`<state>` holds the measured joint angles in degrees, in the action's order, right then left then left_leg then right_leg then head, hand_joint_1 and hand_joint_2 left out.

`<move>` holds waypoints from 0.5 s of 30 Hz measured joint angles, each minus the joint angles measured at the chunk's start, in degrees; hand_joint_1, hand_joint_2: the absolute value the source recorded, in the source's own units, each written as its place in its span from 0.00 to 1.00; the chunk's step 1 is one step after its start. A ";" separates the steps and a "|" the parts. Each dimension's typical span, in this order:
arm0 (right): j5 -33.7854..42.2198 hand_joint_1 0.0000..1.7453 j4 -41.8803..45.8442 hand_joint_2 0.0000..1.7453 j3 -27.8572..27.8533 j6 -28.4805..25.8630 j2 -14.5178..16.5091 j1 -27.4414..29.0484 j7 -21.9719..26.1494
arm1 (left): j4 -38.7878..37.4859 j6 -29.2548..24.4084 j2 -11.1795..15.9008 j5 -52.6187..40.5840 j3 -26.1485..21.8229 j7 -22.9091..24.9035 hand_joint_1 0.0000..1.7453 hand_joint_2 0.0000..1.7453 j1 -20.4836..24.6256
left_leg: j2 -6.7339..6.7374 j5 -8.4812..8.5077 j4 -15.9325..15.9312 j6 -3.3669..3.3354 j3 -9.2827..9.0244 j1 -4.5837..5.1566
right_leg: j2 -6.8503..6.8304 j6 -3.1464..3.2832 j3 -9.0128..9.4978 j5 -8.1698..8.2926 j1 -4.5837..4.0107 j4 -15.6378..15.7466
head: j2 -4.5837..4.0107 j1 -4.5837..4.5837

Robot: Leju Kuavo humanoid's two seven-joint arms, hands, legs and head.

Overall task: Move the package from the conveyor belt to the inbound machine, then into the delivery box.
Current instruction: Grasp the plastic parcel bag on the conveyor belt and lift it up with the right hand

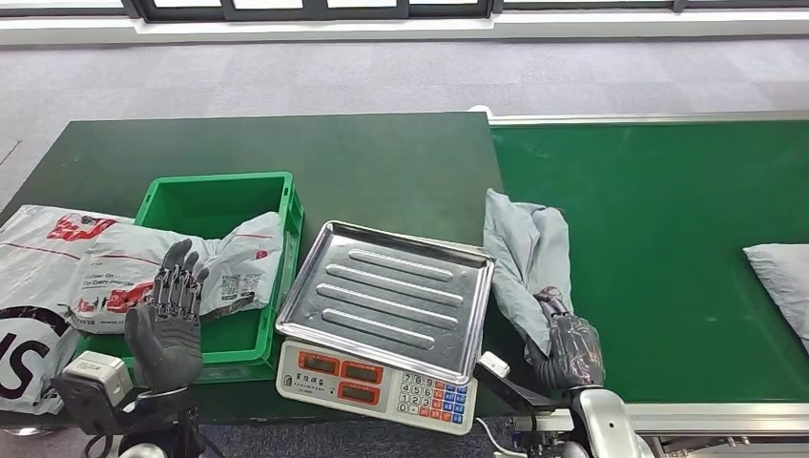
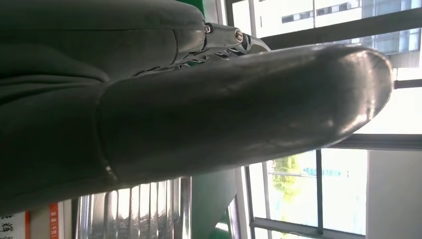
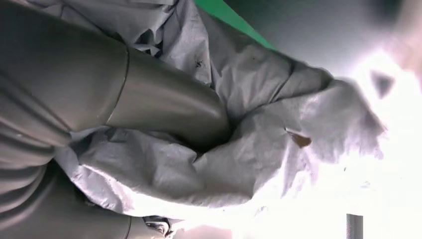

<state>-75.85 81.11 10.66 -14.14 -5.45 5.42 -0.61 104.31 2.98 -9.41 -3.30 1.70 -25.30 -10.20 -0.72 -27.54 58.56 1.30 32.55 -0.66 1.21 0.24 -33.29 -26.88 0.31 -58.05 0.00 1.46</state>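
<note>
Right hand (image 1: 570,351) grips the grey package (image 1: 527,256) at its near end; the bag rests at the conveyor belt (image 1: 658,248) left edge, just beside the scale (image 1: 382,315). Soft poly mailer, looks light, floppy and slick: it'll sag and may slip, so a bunched-fold grip is best. Left hand (image 1: 167,320) is empty, fingers spread, raised at the near edge of the green bin (image 1: 286,205). Steel tray has a raised rim, so lift clear of it. A second package (image 1: 780,281) lies at the belt's right edge, well apart.
</note>
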 joint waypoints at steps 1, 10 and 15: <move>0.59 1.00 1.33 1.00 -0.21 -2.37 0.56 0.04 1.06 | 0.24 0.01 -0.19 -0.01 -0.15 -0.10 0.00 0.00 -0.30 | -0.18 0.05 0.00 0.01 0.06 0.00 | -0.14 0.00 0.00 0.00 -0.01 -0.01 | 0.00 0.01; 11.72 1.00 18.34 1.00 -4.43 -20.86 6.76 2.63 14.07 | 0.91 -0.91 -1.21 -0.52 -0.46 -0.78 0.00 0.00 -1.07 | -0.39 0.03 -0.01 -0.10 0.16 0.11 | -0.34 -0.16 0.00 -0.07 0.08 -0.02 | 0.00 0.01; 15.27 1.00 22.51 1.00 -6.51 -24.64 9.34 3.81 19.93 | 0.90 -1.50 -1.23 -0.57 -0.45 -0.78 0.00 0.00 -1.03 | -0.37 0.08 0.01 -0.24 0.16 0.19 | -0.34 -0.27 -0.01 0.00 0.19 -0.01 | 0.00 0.01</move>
<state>-60.58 103.63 4.15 -38.78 3.89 9.23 19.31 105.21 1.48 -10.64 -3.87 1.26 -26.08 -11.23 -1.09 -27.46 58.56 1.05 32.71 -0.47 0.87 -0.04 -33.30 -26.88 0.50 -58.07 0.00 1.46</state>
